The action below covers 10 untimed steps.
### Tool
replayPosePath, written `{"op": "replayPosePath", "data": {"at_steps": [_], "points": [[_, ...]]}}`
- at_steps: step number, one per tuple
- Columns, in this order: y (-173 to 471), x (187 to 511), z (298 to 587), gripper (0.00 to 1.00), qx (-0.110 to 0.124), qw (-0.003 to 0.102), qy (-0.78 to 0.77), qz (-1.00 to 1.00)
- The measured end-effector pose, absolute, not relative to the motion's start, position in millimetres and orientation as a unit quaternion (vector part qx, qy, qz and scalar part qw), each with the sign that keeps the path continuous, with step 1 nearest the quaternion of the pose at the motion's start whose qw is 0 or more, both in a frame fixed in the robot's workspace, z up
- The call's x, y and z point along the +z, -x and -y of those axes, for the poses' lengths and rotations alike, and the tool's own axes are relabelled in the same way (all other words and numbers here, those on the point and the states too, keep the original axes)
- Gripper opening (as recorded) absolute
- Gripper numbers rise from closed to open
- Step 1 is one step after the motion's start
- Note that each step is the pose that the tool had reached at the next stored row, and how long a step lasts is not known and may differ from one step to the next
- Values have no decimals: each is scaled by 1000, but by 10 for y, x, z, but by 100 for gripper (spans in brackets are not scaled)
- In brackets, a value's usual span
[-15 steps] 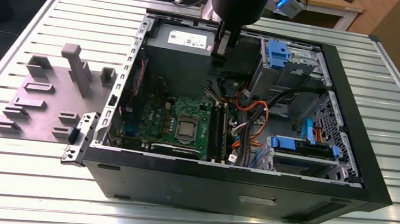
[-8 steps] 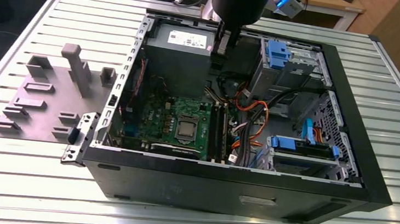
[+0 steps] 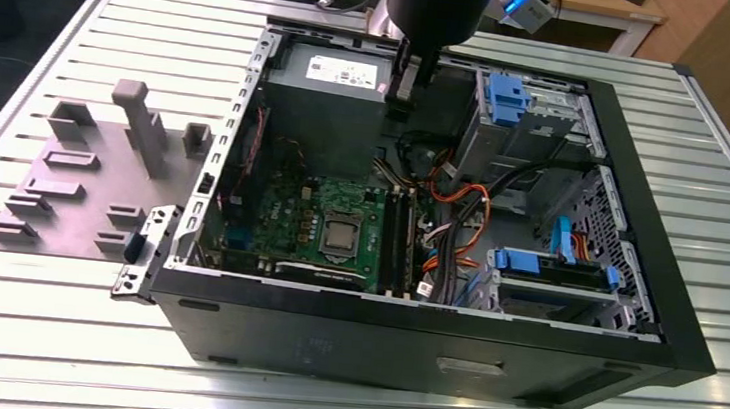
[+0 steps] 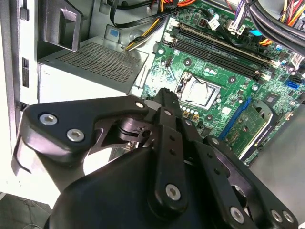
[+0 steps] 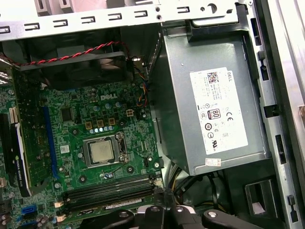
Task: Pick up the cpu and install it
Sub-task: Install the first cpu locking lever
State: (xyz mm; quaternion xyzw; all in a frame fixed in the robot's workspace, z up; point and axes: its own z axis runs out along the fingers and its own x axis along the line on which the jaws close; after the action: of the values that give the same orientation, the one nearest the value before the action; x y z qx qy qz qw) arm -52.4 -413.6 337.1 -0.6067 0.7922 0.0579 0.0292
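Observation:
The cpu (image 3: 339,234) (image 4: 200,93) (image 5: 101,151), a small silver-grey square, lies flat in the socket on the green motherboard (image 3: 297,213) (image 5: 119,109) inside the open computer case (image 3: 630,240). My gripper (image 3: 402,103) (image 4: 165,93) (image 5: 164,195) hangs above the case's back part, beside the grey power supply (image 3: 328,96) (image 5: 209,95) and well away from the cpu. Its black fingers are shut together, and I see nothing between them.
Memory sticks (image 5: 109,191) run beside the socket, and bundles of orange and black cables (image 3: 453,198) lie toward the exterior view's right. Drive cages with blue clips (image 3: 554,268) fill that side. A grey fixture with upright blocks (image 3: 85,188) stands on the slatted table at the exterior view's left.

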Motion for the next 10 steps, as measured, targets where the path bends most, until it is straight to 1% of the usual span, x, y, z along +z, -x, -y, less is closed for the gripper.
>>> {"op": "replayPosePath", "data": {"at_steps": [6,7,8,10], "points": [[524,3372,4136,11,58,29,607,-792],[524,3373,4136,17,58,29,607,-792],[524,3373,4136,17,58,29,607,-792],[524,3373,4136,29,58,29,607,-792]]}}
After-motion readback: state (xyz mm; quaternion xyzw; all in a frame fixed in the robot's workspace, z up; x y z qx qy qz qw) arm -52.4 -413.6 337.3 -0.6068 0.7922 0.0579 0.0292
